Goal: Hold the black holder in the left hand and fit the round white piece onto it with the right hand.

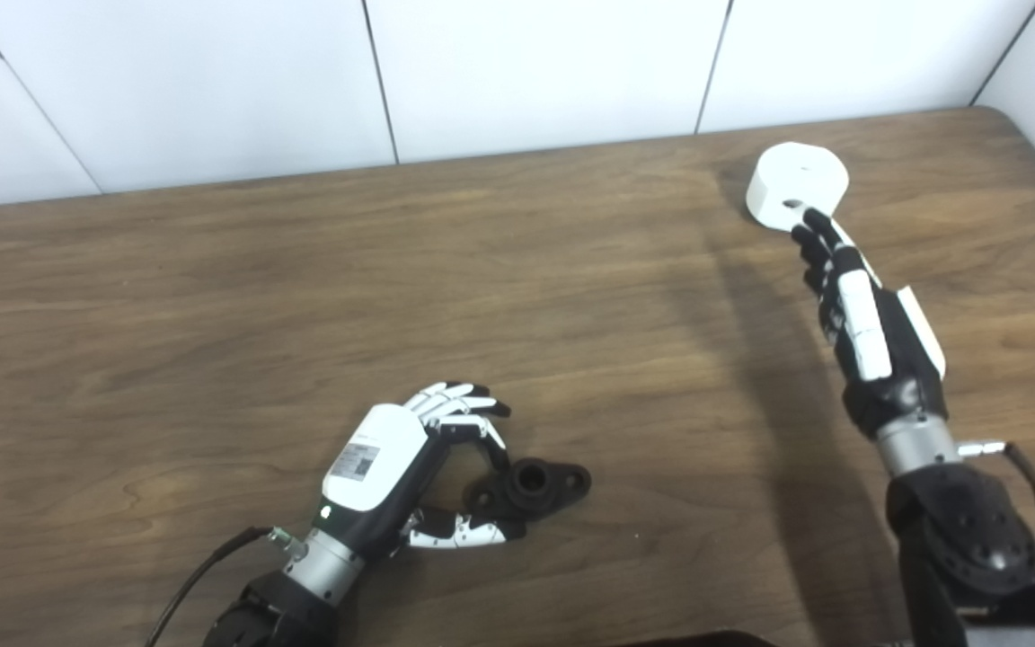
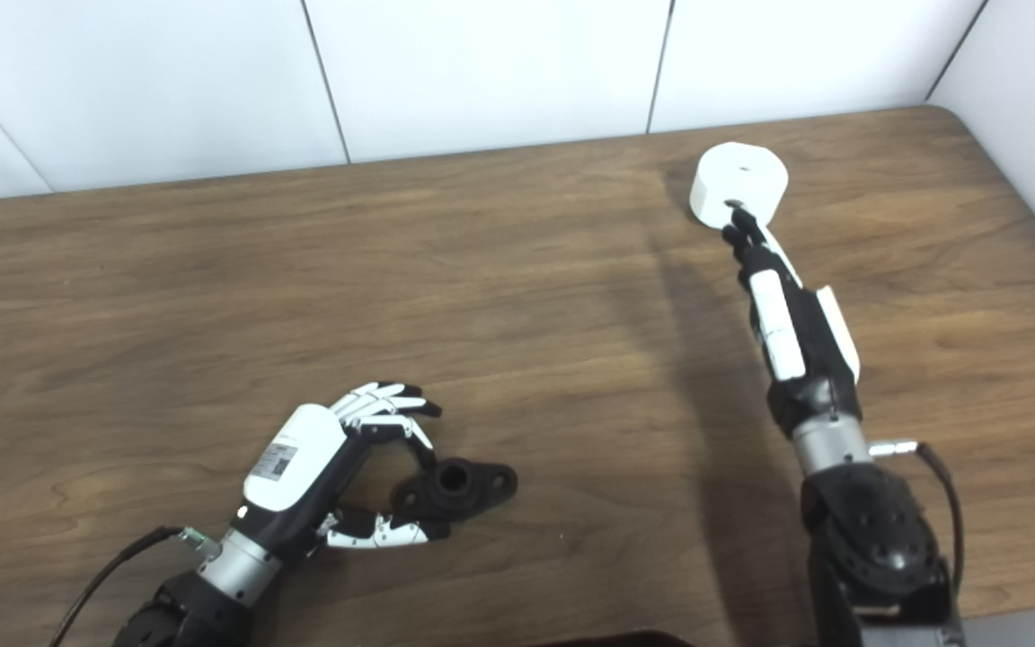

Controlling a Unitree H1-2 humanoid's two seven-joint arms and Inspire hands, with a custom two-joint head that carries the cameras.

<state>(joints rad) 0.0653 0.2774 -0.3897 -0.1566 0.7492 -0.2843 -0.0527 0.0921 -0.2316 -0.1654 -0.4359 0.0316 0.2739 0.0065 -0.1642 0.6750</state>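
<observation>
The black holder (image 1: pixel 535 483), a short tube on a flange with two lobes, lies flat on the wooden table (image 1: pixel 302 296) near the front. My left hand (image 1: pixel 432 449) curls around its left end. One finger comes down on that end from above and the thumb (image 1: pixel 468 534) presses in from the front, while the other fingers stay curled above it. The round white piece (image 1: pixel 796 184), a thick disc with a small hole in its side, sits at the back right. My right hand (image 1: pixel 859 314) stretches towards it with straight, parted fingers. The fingertips (image 1: pixel 809 229) reach its near edge.
White wall panels (image 1: pixel 526 72) rise just behind the table's far edge, and a side wall (image 2: pixel 1030 108) stands past the rounded right corner. A cable (image 1: pixel 203 571) trails from my left wrist. Bare wood lies between the two hands.
</observation>
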